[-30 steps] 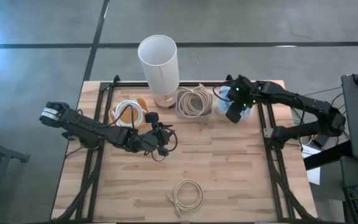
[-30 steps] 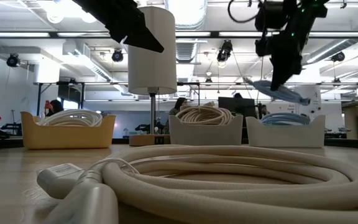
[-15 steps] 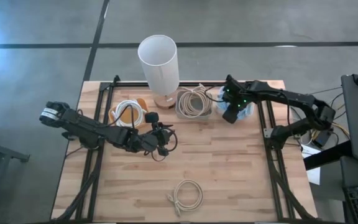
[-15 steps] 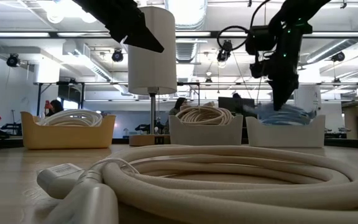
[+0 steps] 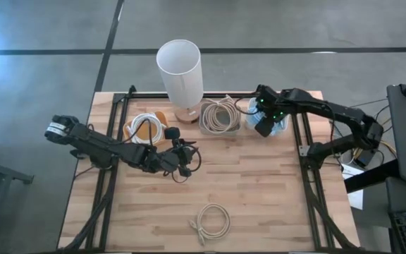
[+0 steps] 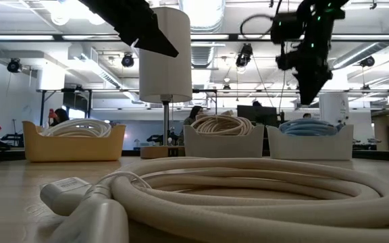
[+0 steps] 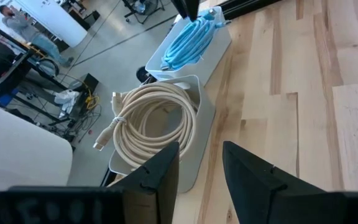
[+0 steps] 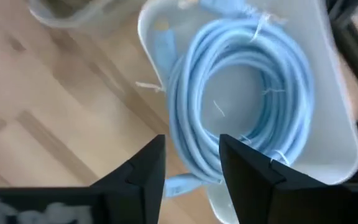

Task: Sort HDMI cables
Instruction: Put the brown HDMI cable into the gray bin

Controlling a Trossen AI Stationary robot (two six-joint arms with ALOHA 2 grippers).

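Right tool (image 8: 191,168) covers blue coil's (image 8: 241,99) edge

My table (image 5: 259,183): bare wood planks, black frame rails at both sides. Tall white cylinder (image 5: 180,69) stands at far edge on small wooden base. Three trays in row along far edge: orange tray (image 6: 73,144), grey tray (image 6: 223,142), white tray (image 6: 309,143). Person (image 7: 18,21) in room beyond.

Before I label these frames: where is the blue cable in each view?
High: blue cable at the table's back right, mostly under the right gripper.
Low: far right, in the white tray.
Left wrist: top centre.
Right wrist: fills the picture.
Shared landmark: the beige cable in the next tray.
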